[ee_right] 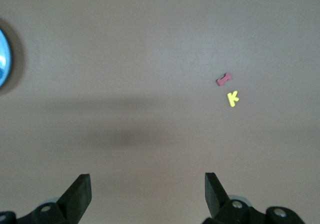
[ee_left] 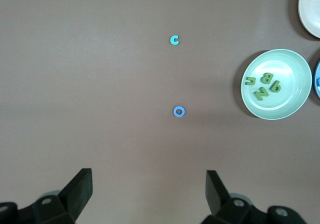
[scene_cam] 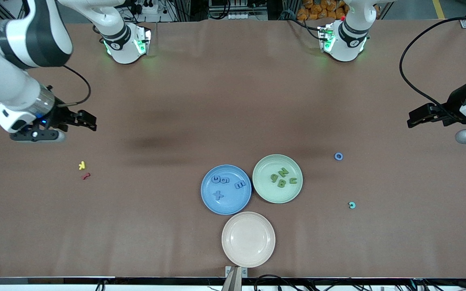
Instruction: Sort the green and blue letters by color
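Note:
A blue plate (scene_cam: 233,204) holds several periwinkle blue letters (scene_cam: 218,195). A pale green plate (scene_cam: 273,196) beside it, toward the left arm's end, holds several leaf green letters (scene_cam: 281,178); both show in the left wrist view (ee_left: 264,86). A blue O (scene_cam: 338,156) and a teal C (scene_cam: 352,205) lie loose on the table toward the left arm's end, the C nearer the front camera. My left gripper (scene_cam: 411,119) is open and empty, up over bare table short of the O (ee_left: 179,111) and the C (ee_left: 174,40). My right gripper (scene_cam: 90,121) is open and empty at the right arm's end.
An empty beige plate (scene_cam: 248,239) sits nearer the front camera than the two other plates. A yellow K (scene_cam: 82,165) and a small red piece (scene_cam: 85,176) lie below my right gripper and show in the right wrist view, the K (ee_right: 232,98) beside the red piece (ee_right: 224,79).

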Available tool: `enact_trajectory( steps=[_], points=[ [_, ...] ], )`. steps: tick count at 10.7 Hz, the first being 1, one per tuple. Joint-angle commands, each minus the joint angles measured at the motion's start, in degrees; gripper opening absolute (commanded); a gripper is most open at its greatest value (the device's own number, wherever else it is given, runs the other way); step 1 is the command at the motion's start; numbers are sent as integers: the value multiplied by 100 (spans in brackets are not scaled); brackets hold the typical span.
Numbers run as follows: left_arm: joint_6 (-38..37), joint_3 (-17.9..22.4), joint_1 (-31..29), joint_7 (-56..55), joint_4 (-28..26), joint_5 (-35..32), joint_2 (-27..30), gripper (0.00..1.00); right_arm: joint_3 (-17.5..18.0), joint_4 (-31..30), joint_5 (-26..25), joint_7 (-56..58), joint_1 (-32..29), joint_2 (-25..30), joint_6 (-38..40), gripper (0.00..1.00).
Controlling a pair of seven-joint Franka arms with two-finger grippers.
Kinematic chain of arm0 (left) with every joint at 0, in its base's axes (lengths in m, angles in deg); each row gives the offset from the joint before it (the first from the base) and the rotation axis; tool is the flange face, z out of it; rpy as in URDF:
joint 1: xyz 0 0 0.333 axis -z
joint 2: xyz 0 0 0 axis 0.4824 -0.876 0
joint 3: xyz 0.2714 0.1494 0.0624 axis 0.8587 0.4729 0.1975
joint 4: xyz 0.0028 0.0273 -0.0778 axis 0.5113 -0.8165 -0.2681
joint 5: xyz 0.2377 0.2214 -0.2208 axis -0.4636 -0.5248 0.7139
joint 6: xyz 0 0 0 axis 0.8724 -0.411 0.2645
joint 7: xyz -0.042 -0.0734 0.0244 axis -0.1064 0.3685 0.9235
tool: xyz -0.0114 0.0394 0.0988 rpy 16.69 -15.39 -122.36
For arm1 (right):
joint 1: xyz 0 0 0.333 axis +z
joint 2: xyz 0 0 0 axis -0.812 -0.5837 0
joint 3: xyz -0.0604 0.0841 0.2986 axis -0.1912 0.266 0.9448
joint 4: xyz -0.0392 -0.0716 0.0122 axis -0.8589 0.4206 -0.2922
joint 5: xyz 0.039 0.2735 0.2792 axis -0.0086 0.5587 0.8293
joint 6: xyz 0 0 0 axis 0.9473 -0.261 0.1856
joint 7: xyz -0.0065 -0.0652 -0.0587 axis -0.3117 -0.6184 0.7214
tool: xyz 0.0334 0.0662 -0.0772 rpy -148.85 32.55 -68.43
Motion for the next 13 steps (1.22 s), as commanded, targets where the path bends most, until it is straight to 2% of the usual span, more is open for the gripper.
enact_trajectory(
  steps=[1, 3, 6, 8, 13],
  points=[
    [58, 5, -33, 130, 13, 154, 7, 100, -35, 922, 36, 156, -66, 40, 544, 100],
    [58, 5, -41, 130, 13, 145, 7, 100, -35, 1467, -69, 164, -250, 13, 1078, 100],
    [67, 5, -41, 130, 4, 145, 7, 100, -44, 1846, -104, 173, -320, 13, 1678, 100],
    [75, 5, -33, 130, 4, 145, 7, 100, -44, 1865, -192, 488, -321, 40, 1811, 100],
    [93, 5, -33, 121, 4, 136, -2, 100, -44, 1856, -192, 455, -303, 40, 1802, 100]
  ],
)
